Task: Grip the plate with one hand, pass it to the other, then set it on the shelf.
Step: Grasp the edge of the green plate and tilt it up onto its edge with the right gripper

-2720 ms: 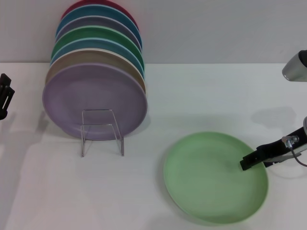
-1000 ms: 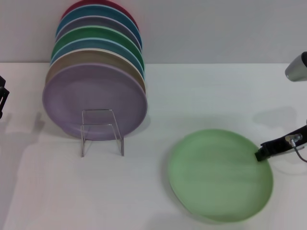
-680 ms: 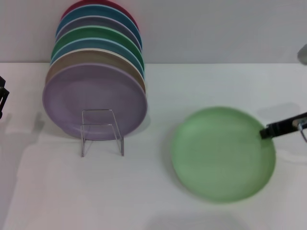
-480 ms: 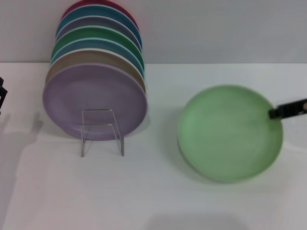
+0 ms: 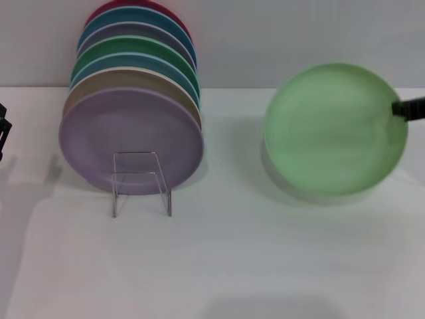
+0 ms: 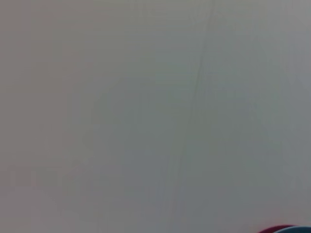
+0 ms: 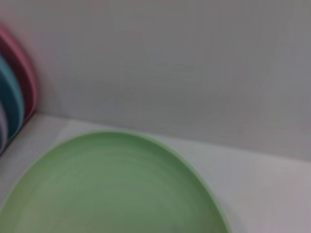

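Holding the plate [image 5: 335, 127] clear of the desk [image 5: 265, 266], tilted to face forward, well to the right of the shelf [image 5: 141, 183] — gripped at its right rim by the right gripper [image 5: 406, 108], fingers clenched on the edge. Judging by this, first step done, handover not yet begun. Left gripper [image 5: 4, 129] waiting at the far left edge, fingers impossible to read. Next, probably: bringing the plate toward the middle, left arm meeting it at the free rim — then a slot in front of the lavender plate [image 5: 131, 141] on the crowded shelf
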You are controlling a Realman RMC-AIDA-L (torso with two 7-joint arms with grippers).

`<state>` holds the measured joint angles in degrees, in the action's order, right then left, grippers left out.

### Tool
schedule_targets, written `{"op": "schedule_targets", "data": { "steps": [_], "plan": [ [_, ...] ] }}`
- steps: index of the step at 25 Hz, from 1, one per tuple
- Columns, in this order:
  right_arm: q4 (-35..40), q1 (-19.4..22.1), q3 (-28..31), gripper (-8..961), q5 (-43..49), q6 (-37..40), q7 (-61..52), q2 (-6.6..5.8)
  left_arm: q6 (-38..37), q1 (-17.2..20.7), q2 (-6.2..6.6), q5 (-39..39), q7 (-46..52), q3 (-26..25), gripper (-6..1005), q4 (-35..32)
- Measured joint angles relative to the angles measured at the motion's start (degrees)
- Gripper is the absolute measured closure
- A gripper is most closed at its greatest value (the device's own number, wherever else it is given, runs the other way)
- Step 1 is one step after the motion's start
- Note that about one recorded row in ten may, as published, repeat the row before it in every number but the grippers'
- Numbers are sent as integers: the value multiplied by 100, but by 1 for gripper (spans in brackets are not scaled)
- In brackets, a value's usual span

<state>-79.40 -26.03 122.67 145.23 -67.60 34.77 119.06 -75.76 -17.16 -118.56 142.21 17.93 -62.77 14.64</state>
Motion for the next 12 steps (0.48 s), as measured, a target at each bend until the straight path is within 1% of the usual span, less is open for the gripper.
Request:
{"op": "schedule_targets", "data": {
  "steps": [2,3,4,5,8,10,11,12],
  "plan": [
    [10,134,-204,937,-194,491,124,9,-3,-6,-4,0,0,25,231,16],
    [10,134,-204,937,-194,491,124,9,-3,-6,-4,0,0,25,232,16],
    [18,204,-347,937,-300,805,218,10,-4,-6,-5,0,0,29,232,17],
    [18,204,-347,937,-300,805,218,10,-4,-6,-5,0,0,29,233,17],
    [22,253,-585,937,-418,1192,321,12,-11,-8,-7,0,0,29,234,19],
    [16,285,-794,937,-435,1446,337,13,-15,-12,-8,0,0,22,234,20],
    [5,337,-996,937,-435,1696,338,13,-18,-13,-9,0,0,17,235,21],
    [5,337,-996,937,-435,1696,338,13,-20,-13,-9,0,0,15,235,22]
  ]
}}
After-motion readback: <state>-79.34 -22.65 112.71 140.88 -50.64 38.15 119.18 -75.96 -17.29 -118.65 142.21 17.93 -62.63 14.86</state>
